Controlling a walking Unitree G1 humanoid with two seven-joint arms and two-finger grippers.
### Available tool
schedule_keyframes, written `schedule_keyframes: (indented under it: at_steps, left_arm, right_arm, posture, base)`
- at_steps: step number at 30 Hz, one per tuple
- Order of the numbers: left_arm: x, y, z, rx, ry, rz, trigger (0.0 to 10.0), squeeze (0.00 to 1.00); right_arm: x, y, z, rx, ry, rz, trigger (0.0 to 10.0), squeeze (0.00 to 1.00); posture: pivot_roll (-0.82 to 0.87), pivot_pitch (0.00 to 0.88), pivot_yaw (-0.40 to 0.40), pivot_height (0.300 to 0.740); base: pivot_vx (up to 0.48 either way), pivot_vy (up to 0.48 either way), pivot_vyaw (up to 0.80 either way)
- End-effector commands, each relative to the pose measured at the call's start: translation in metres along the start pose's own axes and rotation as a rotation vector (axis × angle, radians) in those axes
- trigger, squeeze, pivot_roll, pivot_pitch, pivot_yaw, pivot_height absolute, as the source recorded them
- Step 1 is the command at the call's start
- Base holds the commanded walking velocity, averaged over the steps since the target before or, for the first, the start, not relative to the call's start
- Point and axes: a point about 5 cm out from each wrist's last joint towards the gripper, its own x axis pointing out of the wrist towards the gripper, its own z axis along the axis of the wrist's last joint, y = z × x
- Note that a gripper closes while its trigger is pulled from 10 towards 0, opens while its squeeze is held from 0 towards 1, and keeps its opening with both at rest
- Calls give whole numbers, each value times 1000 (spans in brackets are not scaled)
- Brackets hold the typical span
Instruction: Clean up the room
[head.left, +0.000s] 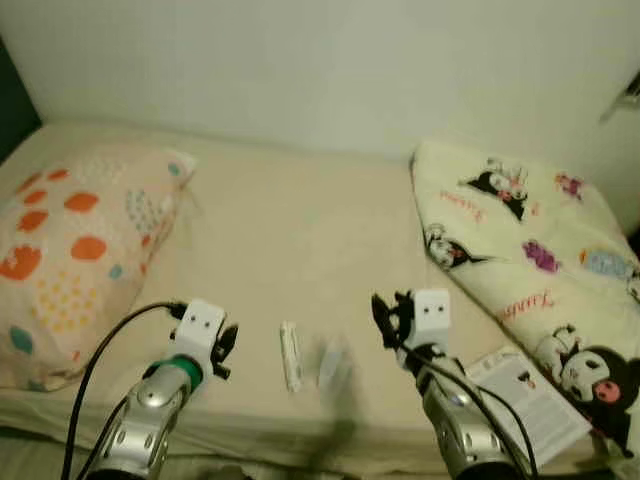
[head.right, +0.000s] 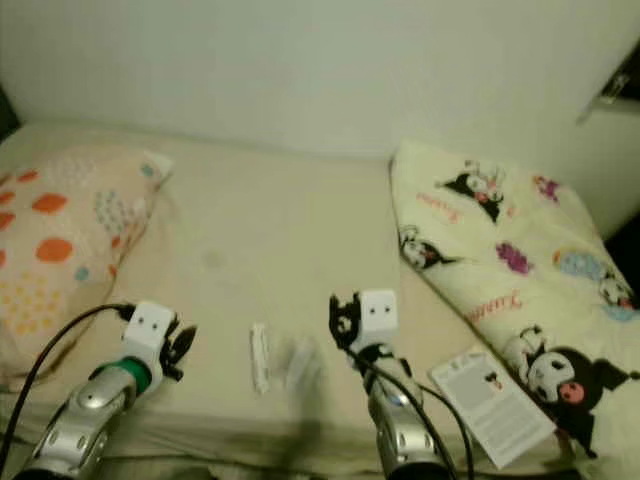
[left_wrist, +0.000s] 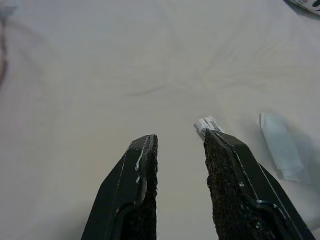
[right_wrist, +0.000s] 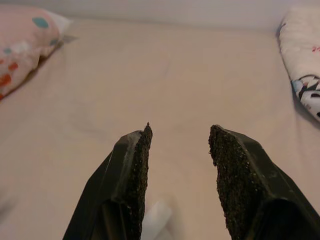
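While both tools hover parted and empty over the bed (head.left: 300, 250), the white stick-like item (head.left: 290, 356) lies lengthwise near-to-far between them, nearer the left tool (head.left: 226, 352) than the right tool (head.left: 385, 318).

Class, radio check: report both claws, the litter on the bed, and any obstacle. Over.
Left claw and right claw open, hovering over the bed. White stick and crumpled wrapper lie between them, untouched. Leaflet beside right arm. Path looks clear.
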Motion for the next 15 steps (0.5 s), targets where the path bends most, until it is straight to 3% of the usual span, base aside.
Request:
schedule_keyframes:
  at_steps: [1,11,15]
  left_arm:
    - [2,-3,-7,-19,20,-18,10000,0]
    - [16,-3,3,-6,-10,-35,10000,0]
    - [22,2,9,29,-24,-25,10000,0]
  right_arm:
    - [-2,0,-7,-7,26,2,10000,0]
    - [1,7,-6,-21,25,37,10000,0]
    - [1,8,-5,-10,23,46,10000,0]
  posture:
    - [69,55,-40,618]
    - [49,101,-61,563]
    - [43,114,-68,563]
  base:
    - [0,0,0]
    - [0,0,0]
    - [0,0,0]
